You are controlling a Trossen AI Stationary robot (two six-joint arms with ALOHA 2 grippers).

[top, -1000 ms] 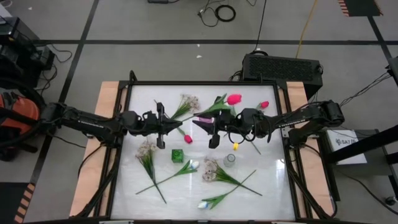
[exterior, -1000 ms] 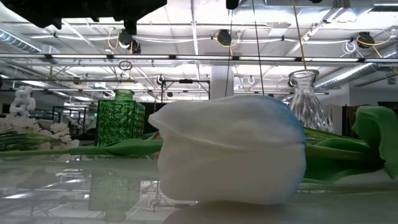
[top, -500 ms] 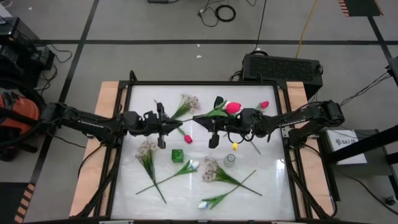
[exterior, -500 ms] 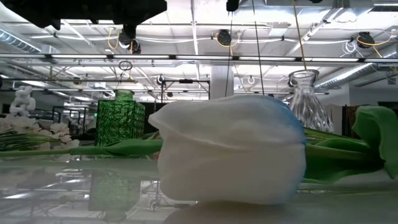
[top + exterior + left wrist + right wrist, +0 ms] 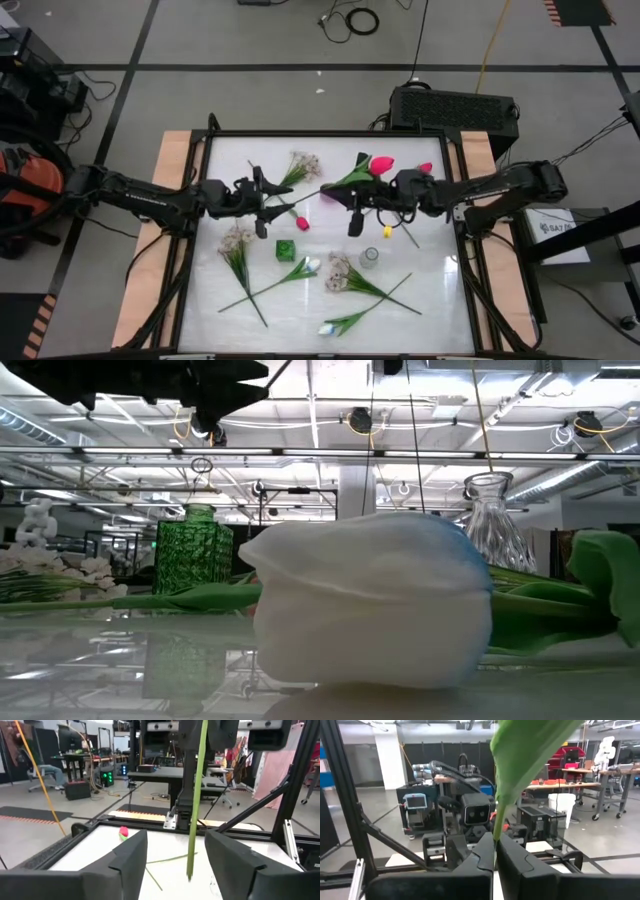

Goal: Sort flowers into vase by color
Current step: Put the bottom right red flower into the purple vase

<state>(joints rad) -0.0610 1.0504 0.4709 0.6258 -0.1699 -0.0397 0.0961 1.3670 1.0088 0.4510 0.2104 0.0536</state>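
My right gripper (image 5: 349, 200) is shut on a pink-red tulip (image 5: 381, 163), held above the table's middle. Its thin green stem (image 5: 192, 820) runs toward my left gripper (image 5: 275, 203). That gripper is open, and the stem's free end stands between its fingers without touching them. Another pink bloom (image 5: 302, 223) lies near my left gripper, and one more (image 5: 425, 168) lies at the far right. Cream sprays (image 5: 237, 240) and white tulips (image 5: 312, 265) lie flat on the table. A green vase (image 5: 285, 249) and a clear glass vase (image 5: 369, 257) stand upright. My right gripper pinches the tulip's stem (image 5: 495, 834) between its two fingers, just below a broad green leaf (image 5: 525, 750). The fingers come level from the table's right side and lie across the stem. The tulip is lifted clear of the table, bloom toward the far right.
A small yellow piece (image 5: 385, 232) is on my right arm. In the low view a white tulip bloom (image 5: 370, 600) fills the foreground, with the green vase (image 5: 198, 550) and clear vase (image 5: 495, 520) behind. A black frame (image 5: 330, 134) rims the table.
My right gripper has shut on the tulip's stem and shifted a little toward the table's right edge with it. My left gripper has opened and let go of the stem's end. The tulip stays lifted clear.
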